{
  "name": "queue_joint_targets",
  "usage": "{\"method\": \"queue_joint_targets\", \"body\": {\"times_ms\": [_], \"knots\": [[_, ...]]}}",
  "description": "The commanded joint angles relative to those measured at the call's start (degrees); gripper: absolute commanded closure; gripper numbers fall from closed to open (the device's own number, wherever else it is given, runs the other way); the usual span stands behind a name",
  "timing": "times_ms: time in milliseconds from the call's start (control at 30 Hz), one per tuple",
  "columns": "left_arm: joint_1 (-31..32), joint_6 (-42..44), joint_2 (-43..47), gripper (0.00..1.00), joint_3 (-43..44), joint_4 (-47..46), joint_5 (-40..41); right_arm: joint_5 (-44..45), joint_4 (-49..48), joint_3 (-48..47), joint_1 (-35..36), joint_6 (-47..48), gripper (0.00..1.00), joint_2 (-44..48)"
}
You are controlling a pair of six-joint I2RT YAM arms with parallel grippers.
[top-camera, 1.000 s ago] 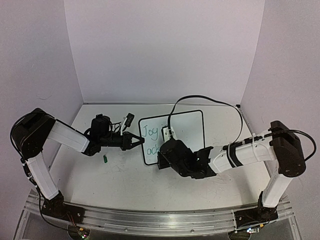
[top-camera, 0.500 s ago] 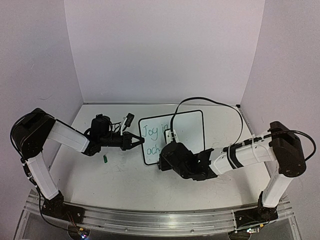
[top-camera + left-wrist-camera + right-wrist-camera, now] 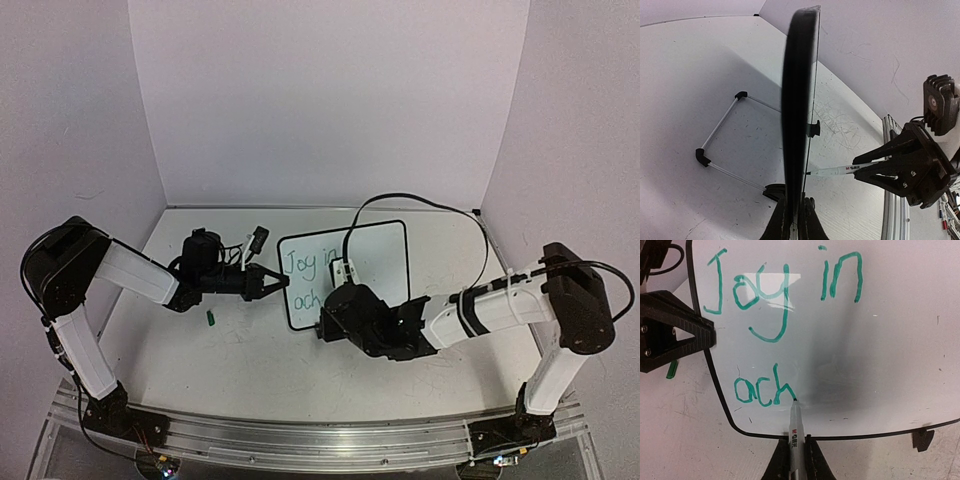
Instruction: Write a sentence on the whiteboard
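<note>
We see the whiteboard (image 3: 375, 262) near the middle of the desk (image 3: 250, 350), a little toward the back wall, with its written face toward the arms. The left end effector (image 3: 274, 283) is closed on the board's left edge. From the left wrist view the board shows edge-on, pinched between the two fingers (image 3: 785, 222).

The right end effector (image 3: 795, 462) is clamped on a pen (image 3: 795, 432), which points up at the board. The pen's tip touches the white surface just at the foot of the last letter written.

The sentence (image 3: 783, 315) is in green. Its top line reads "Joy in", and below it, at the left, stand the letters "ach". To the right of those letters the board is bare white.

One black foot (image 3: 923, 439) shows at the board's lower edge on the right. A small green piece (image 3: 211, 318) lies on the desk close to the left end effector, apart from the board; we cannot tell what it is.
</note>
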State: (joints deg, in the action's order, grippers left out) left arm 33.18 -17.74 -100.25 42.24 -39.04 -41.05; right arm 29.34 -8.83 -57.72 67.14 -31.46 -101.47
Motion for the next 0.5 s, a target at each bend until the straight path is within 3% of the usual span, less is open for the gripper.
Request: {"method": "queue_joint_targets", "body": {"times_ms": [0, 467], "knots": [[0.68, 1.48, 0.84, 1.00, 1.17, -0.44, -0.78, -0.06, -1.94, 0.69, -0.43, 1.41, 1.00, 5.58], [0.74, 1.63, 1.13, 1.00, 0.96, -0.44, -0.70, 0.43, -3.03, -1.17, -1.58, 2.91, 1.00, 3.01]]}}
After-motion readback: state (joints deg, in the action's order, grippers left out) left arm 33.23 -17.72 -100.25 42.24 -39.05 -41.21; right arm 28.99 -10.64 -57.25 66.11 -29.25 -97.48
